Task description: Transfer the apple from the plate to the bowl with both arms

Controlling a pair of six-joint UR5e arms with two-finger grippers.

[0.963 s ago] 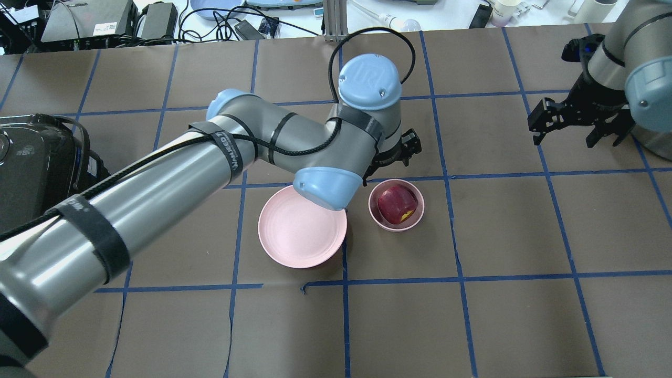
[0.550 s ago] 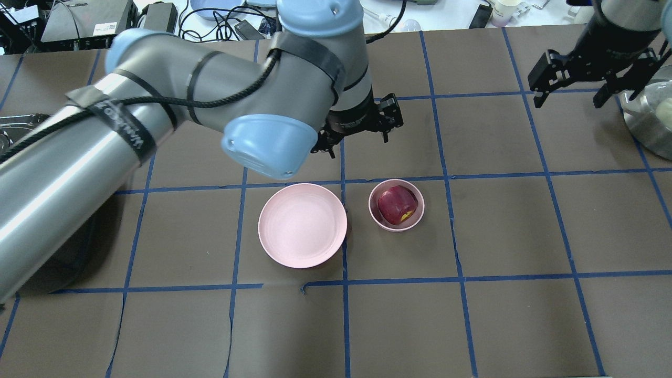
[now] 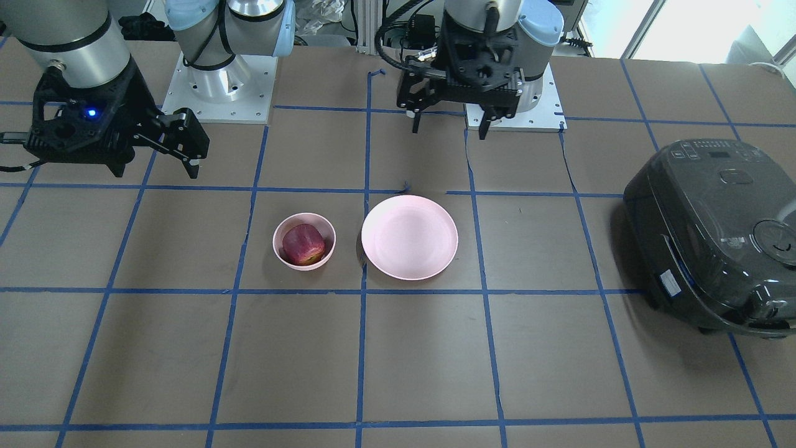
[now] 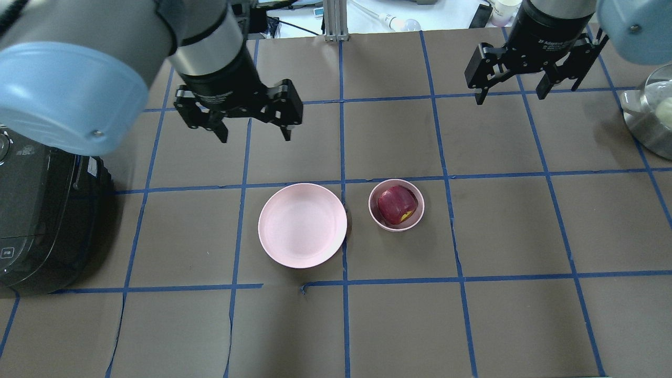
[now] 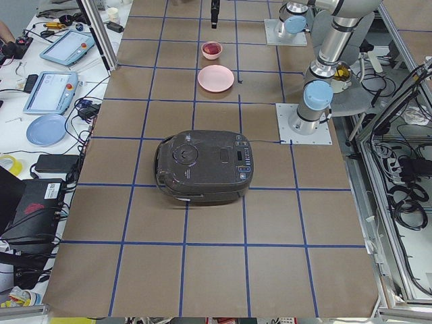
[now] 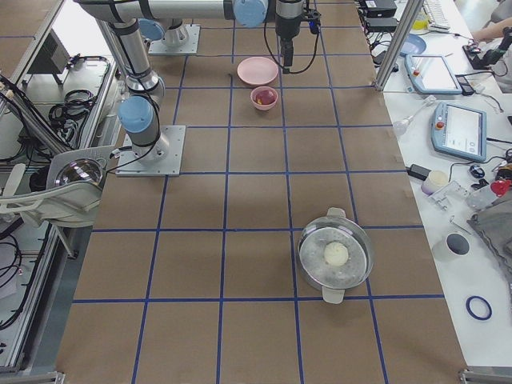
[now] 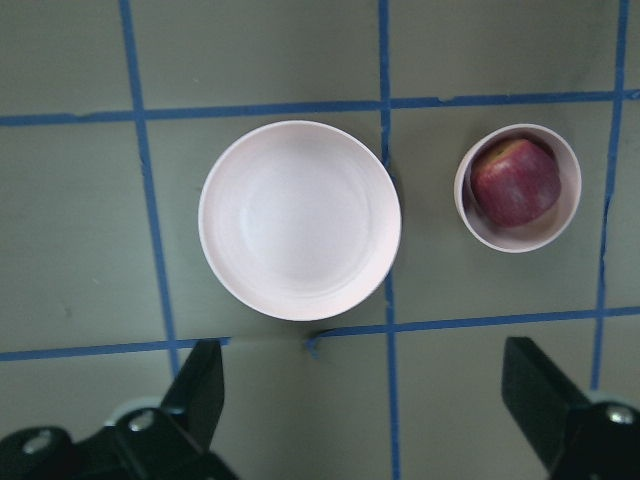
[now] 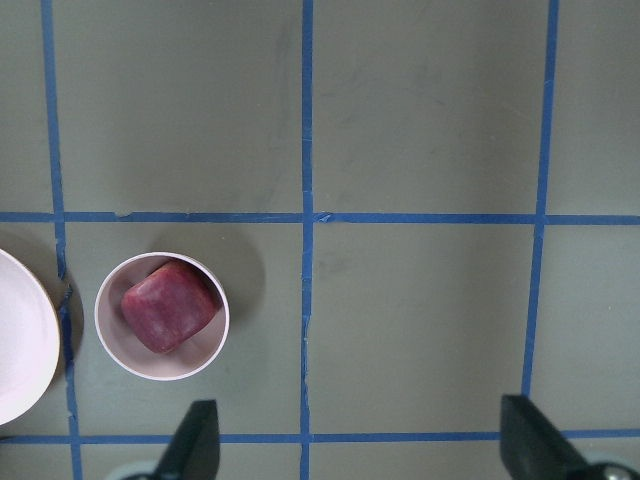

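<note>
Both the black left gripper (image 4: pixel 255 134) and the black right gripper (image 4: pixel 509 94) hang with jaws apart, empty. The small dark red apple (image 4: pixel 397 205) sits in the deep pink bowl (image 4: pixel 373 215), so the job looks done.

Left claw (image 4: pixel 255 136) hangs raised, fingers spread; right claw (image 4: pixel 509 98) likewise.

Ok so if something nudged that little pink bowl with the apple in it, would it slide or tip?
Probably slide: the bowl sits flat on the table with the apple low inside, steadying it. It looks light and stiff, so a push at the rim might rock it. The apple fills much of it, so should barely roll.
</note>
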